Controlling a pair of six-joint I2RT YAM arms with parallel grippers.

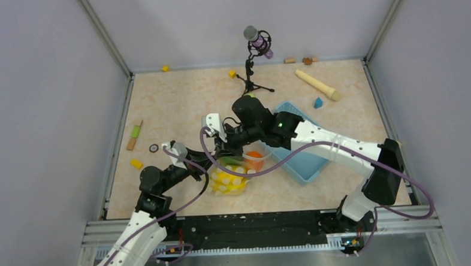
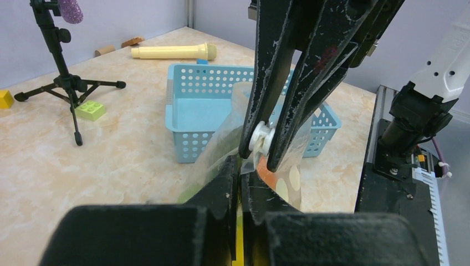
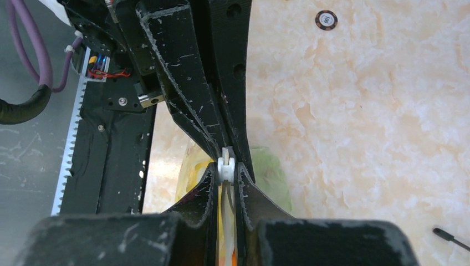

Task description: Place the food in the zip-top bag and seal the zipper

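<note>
Held upright just beside the basket, the bag is already loaded with fruit. Its zipper is pinched by the left gripper and the right gripper, both pressed together on it, tips nearly touching. The film is judged light, soft and slippery, so only the stiffer strip should be gripped.

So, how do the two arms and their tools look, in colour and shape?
The left arm and right arm have white shells and black joints, with a purple cable looping beside each. A small green light glows on the right arm. The left tool and right tool each have two long black fingers, scratched whitish, with fine teeth along the edges.
</note>
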